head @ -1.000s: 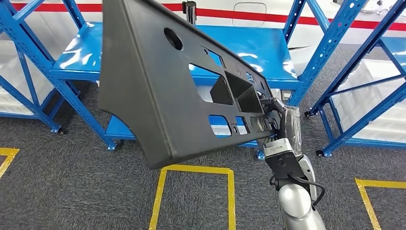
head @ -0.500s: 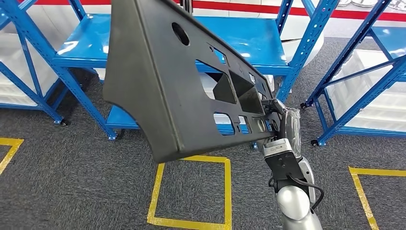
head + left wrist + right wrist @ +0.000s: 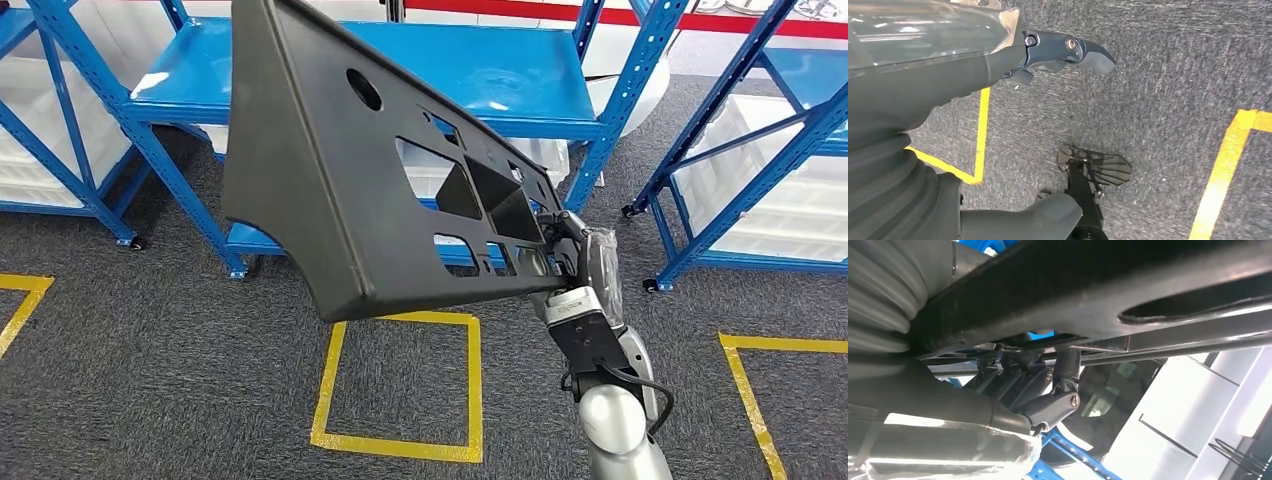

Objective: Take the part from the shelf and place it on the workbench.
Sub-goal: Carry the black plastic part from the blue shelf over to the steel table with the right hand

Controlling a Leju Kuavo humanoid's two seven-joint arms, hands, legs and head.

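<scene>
Gripping the right end of the black plastic panel (image 3: 340, 190), the right hand (image 3: 572, 262) holds it tilted in the air above the grey carpet (image 3: 150, 380), in front of the blue shelf rack (image 3: 520, 75). A yellow floor square (image 3: 400, 380) lies below it. The left hand (image 3: 998, 55) hangs over the carpet holding nothing, fingers apart.
</scene>
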